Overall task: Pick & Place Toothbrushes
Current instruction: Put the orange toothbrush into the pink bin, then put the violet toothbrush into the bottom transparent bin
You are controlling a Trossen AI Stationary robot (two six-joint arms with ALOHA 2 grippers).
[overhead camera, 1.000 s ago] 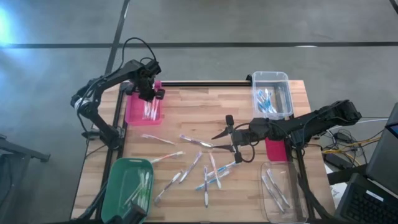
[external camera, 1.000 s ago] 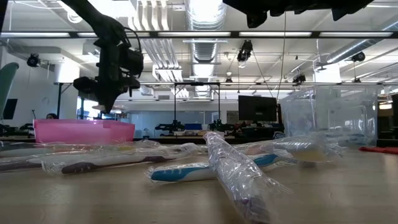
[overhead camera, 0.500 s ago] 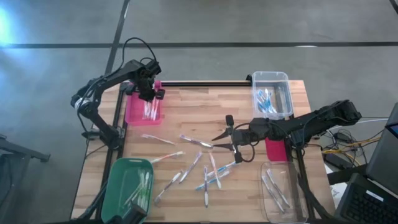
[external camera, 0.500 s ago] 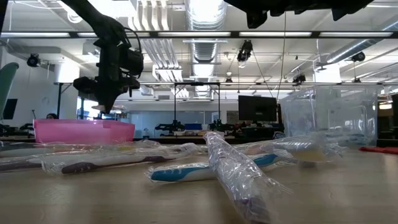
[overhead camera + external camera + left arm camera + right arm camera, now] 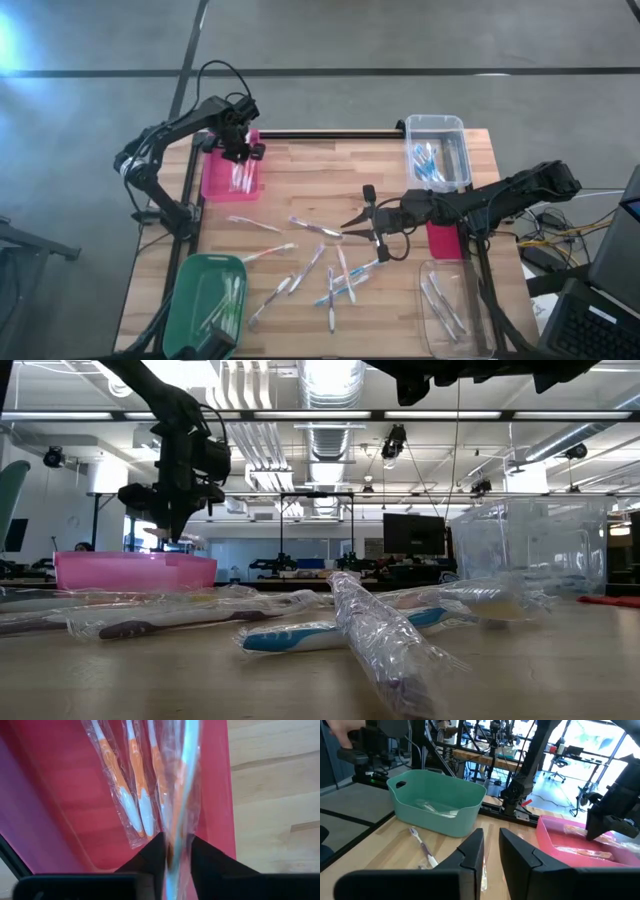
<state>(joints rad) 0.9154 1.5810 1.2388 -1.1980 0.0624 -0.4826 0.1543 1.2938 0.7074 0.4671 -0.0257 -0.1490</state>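
My left gripper [image 5: 240, 155] [image 5: 168, 538] hangs over the pink bin [image 5: 222, 182], pointing down. In the left wrist view its fingers [image 5: 177, 852] stand a little apart on either side of a wrapped toothbrush [image 5: 182, 780], which shows smeared along its length. Three wrapped toothbrushes [image 5: 132, 795] lie on the bin's floor. Several more toothbrushes [image 5: 330, 270] lie loose at mid-table. My right gripper [image 5: 345, 225] [image 5: 491, 845] hovers level high above them, pointing toward the table's left, its fingers a narrow gap apart with nothing held. My left gripper's fingers [image 5: 155, 855] flank the wrapped toothbrush from above, along its length. The toothbrush lies roughly level over the pink bin. Whether the fingers touch its wrapper I cannot tell.
A green bin [image 5: 205, 295] stands at the near left. One clear bin [image 5: 435, 150] stands at the far right and another [image 5: 455, 305] at the near right. All three hold toothbrushes. A red object [image 5: 443, 240] sits at the right edge.
Both arms have stayed in place. In the low view my left gripper's fingertips stand slightly wider apart over the pink bin than a second ago.
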